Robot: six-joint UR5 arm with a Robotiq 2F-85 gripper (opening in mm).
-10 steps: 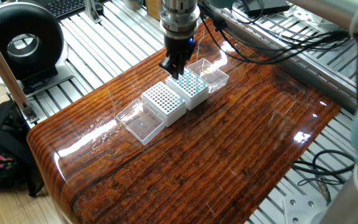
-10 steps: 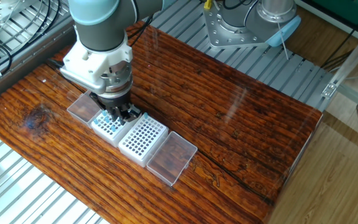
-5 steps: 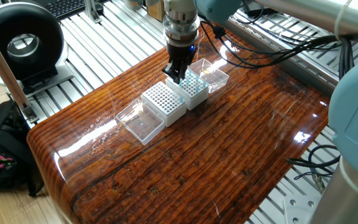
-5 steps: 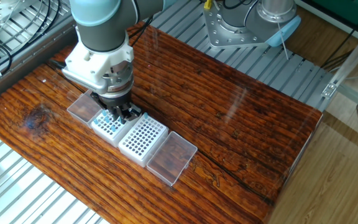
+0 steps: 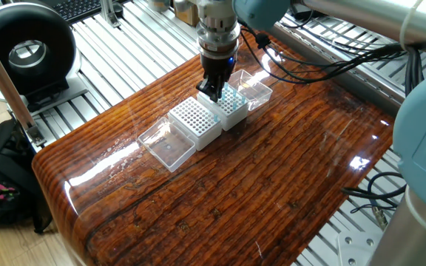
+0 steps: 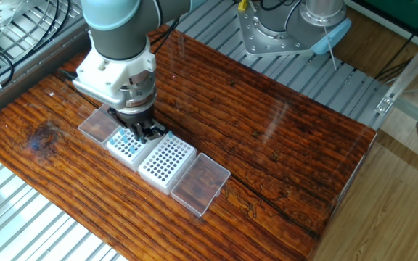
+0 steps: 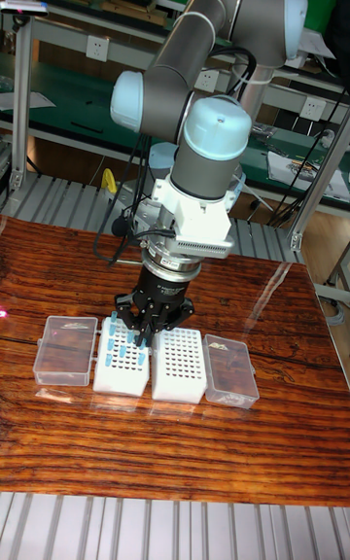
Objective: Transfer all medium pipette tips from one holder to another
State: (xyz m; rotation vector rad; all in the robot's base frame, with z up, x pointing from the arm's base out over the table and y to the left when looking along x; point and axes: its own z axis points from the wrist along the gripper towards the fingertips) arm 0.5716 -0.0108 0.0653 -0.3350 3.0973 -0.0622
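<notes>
Two white grid holders stand side by side on the wooden table. One holder (image 5: 231, 108) (image 6: 124, 146) (image 7: 121, 358) carries the medium pipette tips (image 5: 228, 97) (image 6: 121, 138) (image 7: 105, 338), small light-blue cones standing in its holes. The other holder (image 5: 195, 120) (image 6: 167, 162) (image 7: 179, 364) shows bare holes but for one tip in a corner. My gripper (image 5: 213, 91) (image 6: 138, 133) (image 7: 146, 331) points straight down over the tip-filled holder, at the edge nearest the other one, fingertips low among the tips. The gap between its fingers is too small to read.
A clear lid lies flat on the outer side of each holder: one lid (image 5: 167, 145) (image 6: 200, 183) (image 7: 229, 368) by the almost bare holder, another lid (image 5: 251, 88) (image 6: 97, 125) (image 7: 66, 349) by the tip holder. Black cables (image 5: 324, 63) trail at the table's far edge.
The gripper has shifted slightly sideways along the tip holder and sunk a little lower. Its fingers look narrower than a second ago. The holders and lids have not moved.
</notes>
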